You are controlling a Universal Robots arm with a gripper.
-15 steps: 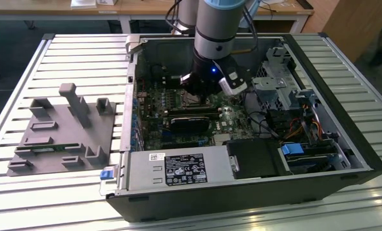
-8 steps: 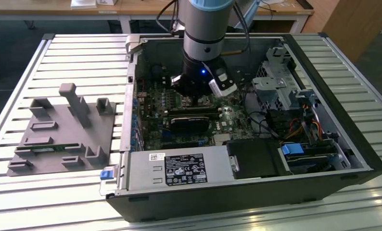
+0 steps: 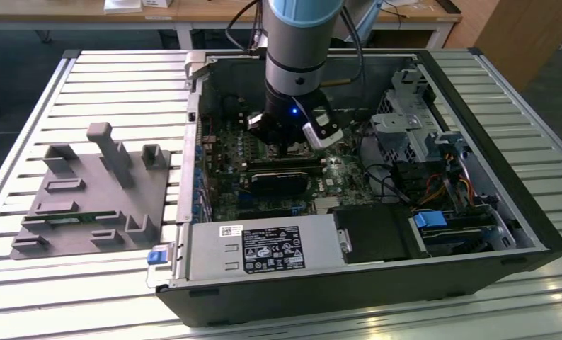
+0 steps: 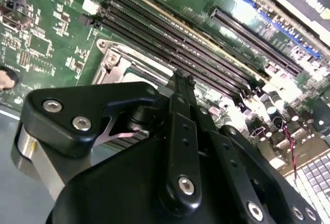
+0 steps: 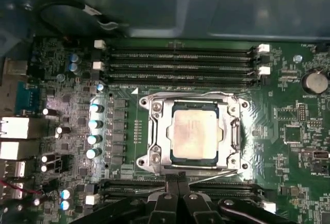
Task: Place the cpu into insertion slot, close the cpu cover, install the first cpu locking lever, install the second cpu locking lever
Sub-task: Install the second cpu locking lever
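The cpu (image 5: pixel 194 134) sits in the insertion slot (image 5: pixel 234 134), the cpu cover (image 5: pixel 154 131) closed around it. The gripper (image 5: pixel 178 182), fingers pressed together and empty, hangs at the cover's edge beside the memory slots (image 5: pixel 180 59).

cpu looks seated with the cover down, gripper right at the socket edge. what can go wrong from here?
1. The gripper sits at the rim of the cpu cover, beside the memory slots; a sideways slip could scrape them.
2. The capacitors crowd the socket's other side, so arm swing there looks risky.
3. If the cpu is slightly off, clamping could bend contacts.
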